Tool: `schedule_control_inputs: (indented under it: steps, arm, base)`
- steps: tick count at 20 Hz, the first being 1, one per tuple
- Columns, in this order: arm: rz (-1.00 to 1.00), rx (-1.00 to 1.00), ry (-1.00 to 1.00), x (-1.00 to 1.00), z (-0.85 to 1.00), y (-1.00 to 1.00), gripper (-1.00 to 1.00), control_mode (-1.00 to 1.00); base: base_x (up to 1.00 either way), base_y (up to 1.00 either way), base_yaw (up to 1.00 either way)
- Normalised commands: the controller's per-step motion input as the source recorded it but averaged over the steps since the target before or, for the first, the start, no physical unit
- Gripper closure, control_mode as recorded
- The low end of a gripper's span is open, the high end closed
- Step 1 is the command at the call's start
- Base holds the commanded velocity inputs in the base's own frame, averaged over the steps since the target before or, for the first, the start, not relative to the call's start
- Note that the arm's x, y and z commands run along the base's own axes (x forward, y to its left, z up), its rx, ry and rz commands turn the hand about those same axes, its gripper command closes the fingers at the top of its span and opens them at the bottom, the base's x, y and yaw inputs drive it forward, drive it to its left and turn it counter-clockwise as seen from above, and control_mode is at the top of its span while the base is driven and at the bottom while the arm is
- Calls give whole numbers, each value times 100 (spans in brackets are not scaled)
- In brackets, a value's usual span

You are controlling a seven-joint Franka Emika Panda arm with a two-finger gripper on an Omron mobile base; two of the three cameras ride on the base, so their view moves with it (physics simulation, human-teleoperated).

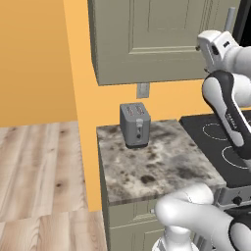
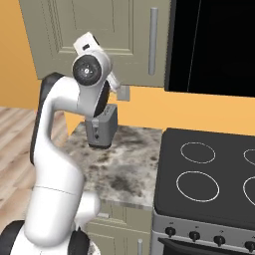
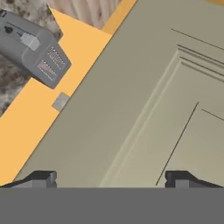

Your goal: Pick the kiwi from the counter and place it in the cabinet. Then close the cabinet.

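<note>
The olive-grey wall cabinet [image 1: 147, 34] [image 2: 99, 30] hangs above the counter, and its panelled door [image 3: 153, 87] lies flat against the front. The door's grey bar handle [image 1: 229, 19] [image 2: 153, 40] runs down its right edge. My gripper [image 3: 111, 179] is close in front of the door panel, open, with nothing between its fingertips [image 3: 43, 178]. My hand is raised at the door's height, seen at its right side in the left base view and at its left side in the right base view. The speckled granite counter [image 1: 162, 166] [image 2: 124, 169] lies below. The kiwi is out of view.
A grey toaster [image 1: 135, 125] [image 2: 102, 129] [image 3: 33, 48] stands at the back of the counter under a wall outlet [image 1: 142, 90] [image 3: 60, 101]. A black stovetop [image 1: 220, 142] [image 2: 209, 174] adjoins the counter on the right. A dark panel [image 2: 214, 45] hangs right of the cabinet.
</note>
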Motion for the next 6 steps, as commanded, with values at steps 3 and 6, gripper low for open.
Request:
schedule_control_inputs:
  steps: [3,6]
  arm:
    - [0,-4,12,-72,19,-1,-100,-100]
    - [0,-5,14,-64,15,0,-100,-100]
  base:
    - [0,0,0]
    - [0,0,0]
